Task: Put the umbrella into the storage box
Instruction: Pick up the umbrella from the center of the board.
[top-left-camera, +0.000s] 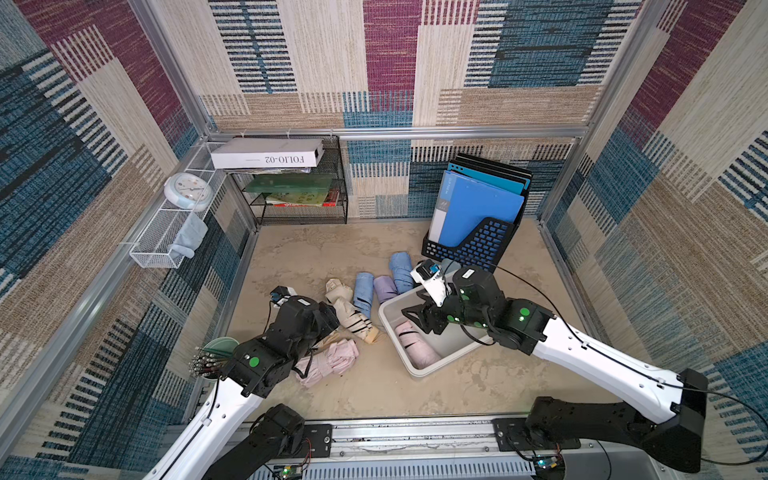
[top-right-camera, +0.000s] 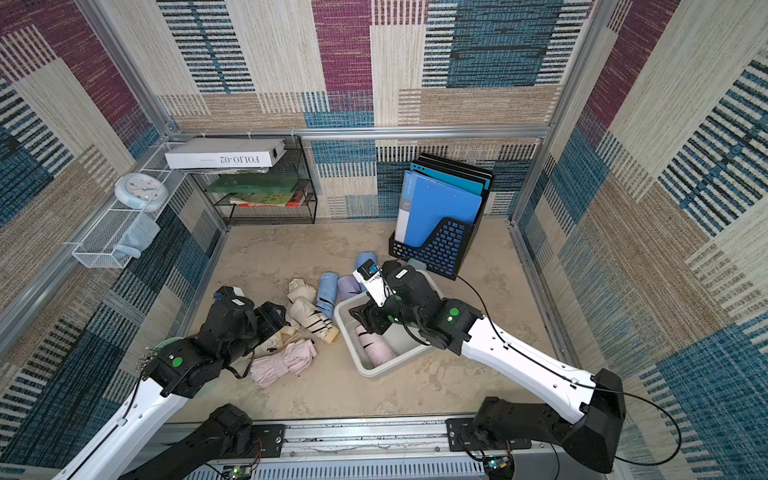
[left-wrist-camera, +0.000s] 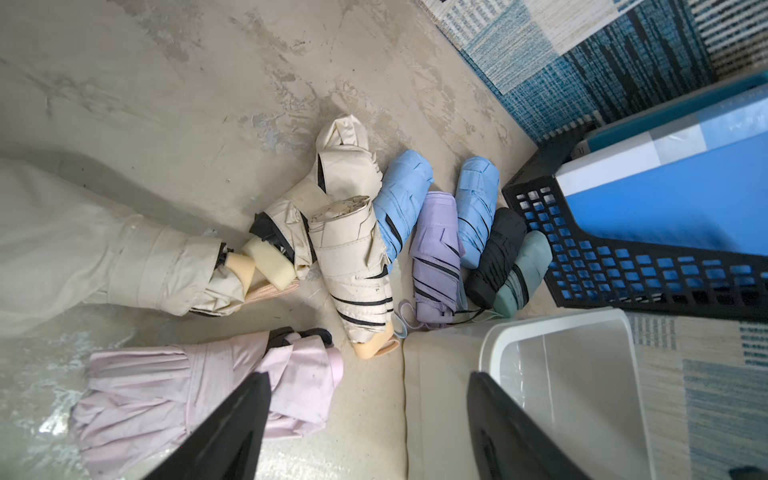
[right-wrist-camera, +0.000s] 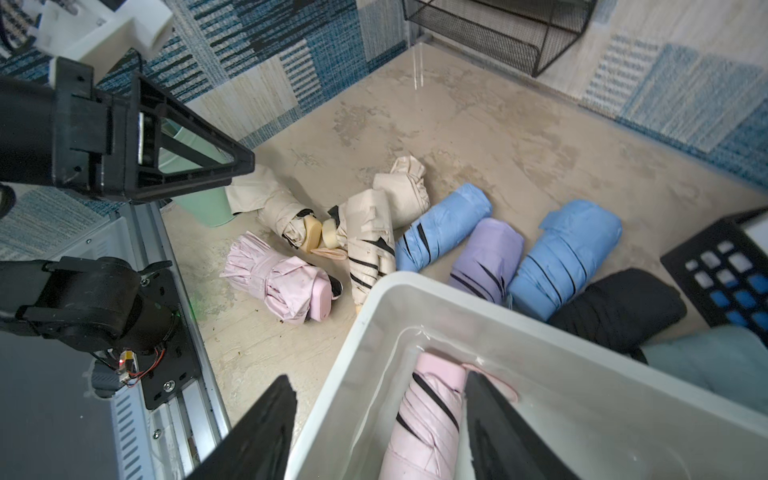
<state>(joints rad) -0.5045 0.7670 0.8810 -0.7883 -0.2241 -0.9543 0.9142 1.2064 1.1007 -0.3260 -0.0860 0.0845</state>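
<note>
While the folded pale pink umbrella (right-wrist-camera: 424, 415) lies inside the off-white rectangular plastic storage box (right-wrist-camera: 374, 307) on the beige desk (top-left-camera: 311, 249), the right gripper (right-wrist-camera: 379, 377) hovers above the box, jaws wide and empty; the left gripper (left-wrist-camera: 369, 376) gapes wide near a loose pink umbrella (left-wrist-camera: 166, 395).

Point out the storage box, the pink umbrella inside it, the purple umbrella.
storage box (left-wrist-camera: 552, 328): left wrist view, on its white rim.
pink umbrella (right-wrist-camera: 419, 415): right wrist view, on its folded canopy.
purple umbrella (top-left-camera: 384, 289): in a top view, mid-canopy.
</note>
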